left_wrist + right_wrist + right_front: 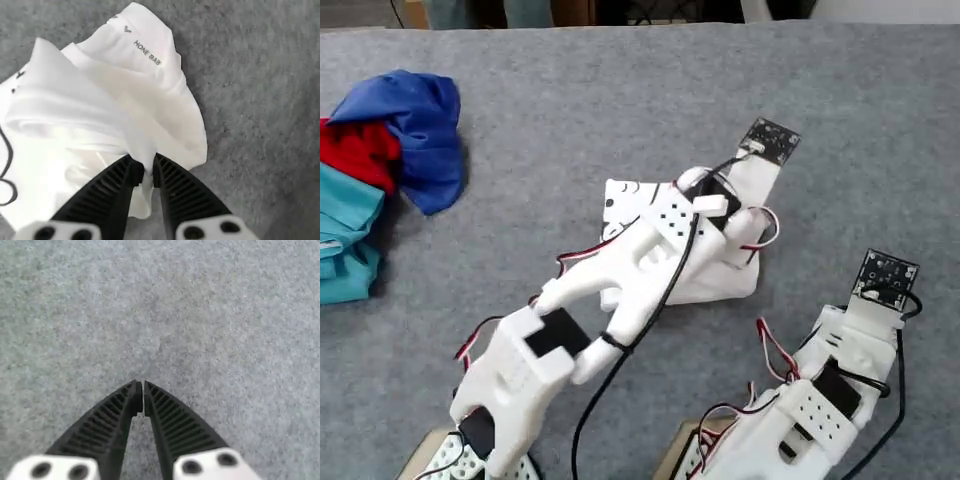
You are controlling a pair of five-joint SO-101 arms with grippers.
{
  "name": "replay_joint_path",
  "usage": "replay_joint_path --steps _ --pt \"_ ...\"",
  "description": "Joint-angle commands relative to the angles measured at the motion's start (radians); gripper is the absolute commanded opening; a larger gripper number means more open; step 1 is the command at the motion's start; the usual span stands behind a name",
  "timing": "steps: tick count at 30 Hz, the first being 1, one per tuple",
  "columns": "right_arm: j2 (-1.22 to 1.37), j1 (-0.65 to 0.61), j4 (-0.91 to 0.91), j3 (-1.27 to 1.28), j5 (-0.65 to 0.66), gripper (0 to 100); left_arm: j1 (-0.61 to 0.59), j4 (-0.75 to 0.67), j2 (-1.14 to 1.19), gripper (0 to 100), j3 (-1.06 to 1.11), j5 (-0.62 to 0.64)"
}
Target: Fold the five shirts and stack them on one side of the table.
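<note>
A white shirt [715, 282] lies partly folded in the middle of the grey table, under the left arm. My left gripper [144, 169] is shut on a bunched fold of this white shirt [125, 100], and the cloth rises into its black fingers [170, 180]. In the high view the left gripper [740, 225] sits over the shirt's right part. My right gripper [141, 390] is shut with nothing in it, above bare grey felt. The right arm [840, 370] rests at the front right, apart from the shirt.
A heap of shirts lies at the table's left edge: a blue one [415, 135], a red one [360, 150] and a teal one [345, 235]. Bare grey felt [620, 90] stretches across the back and right of the table.
</note>
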Motion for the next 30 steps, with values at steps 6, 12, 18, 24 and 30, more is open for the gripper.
replay_joint_path --steps 6,12,18,24,30 --pt "-0.013 0.009 -0.017 -0.002 -0.006 1.5 0.016 -0.015 0.11 3 -0.226 0.046" --pt "-0.013 0.009 -0.018 -0.002 -0.006 1.5 0.01 0.032 0.147 28 -0.239 0.097" --pt "-0.012 0.009 -0.017 -0.002 0.003 1.5 -0.145 0.178 0.061 27 -0.352 0.137" --pt "-0.012 -0.106 0.212 -0.125 0.112 1.3 -0.51 0.381 0.028 6 -0.501 -0.077" --pt "-0.001 -0.305 0.574 -0.641 0.017 1.3 -0.837 0.381 -0.048 3 -0.334 -0.201"
